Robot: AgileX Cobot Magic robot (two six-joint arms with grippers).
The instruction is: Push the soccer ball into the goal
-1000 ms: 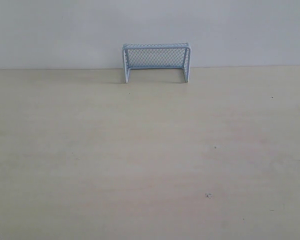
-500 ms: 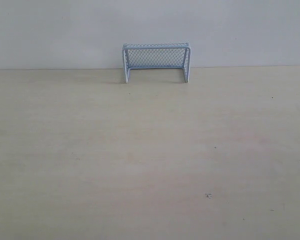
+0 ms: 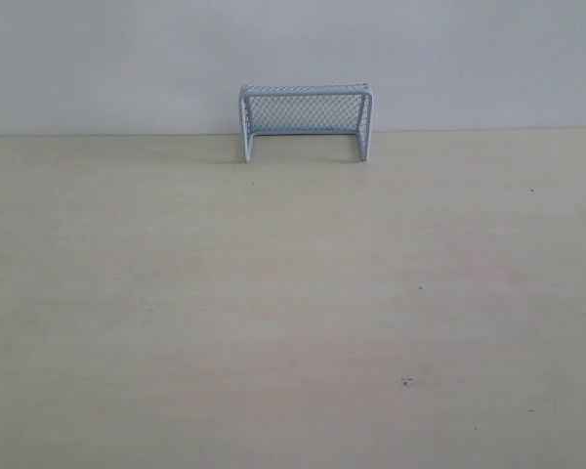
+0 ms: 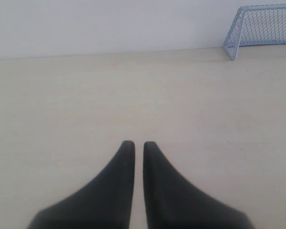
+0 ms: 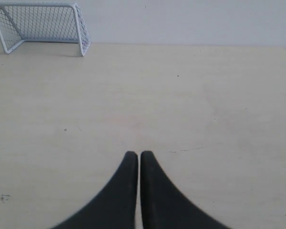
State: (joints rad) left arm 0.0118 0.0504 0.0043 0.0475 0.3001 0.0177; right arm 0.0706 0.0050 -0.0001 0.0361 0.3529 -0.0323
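At far edge of bench [image 3: 273,293]: goal [image 3: 306,119], upright against the wall [image 3: 127,59].
Left gripper [image 4: 138,143]: jaws drawn together, slim gap between, above bench, well apart from goal.
Right gripper [image 5: 139,153]: jaws together, above bench.

Pale wooden table [image 3: 293,313], goal [image 3: 306,119] upright at its far edge against the wall

Soft, even, slightly washed-out light; the goal [image 3: 306,121] casts faint shadow.
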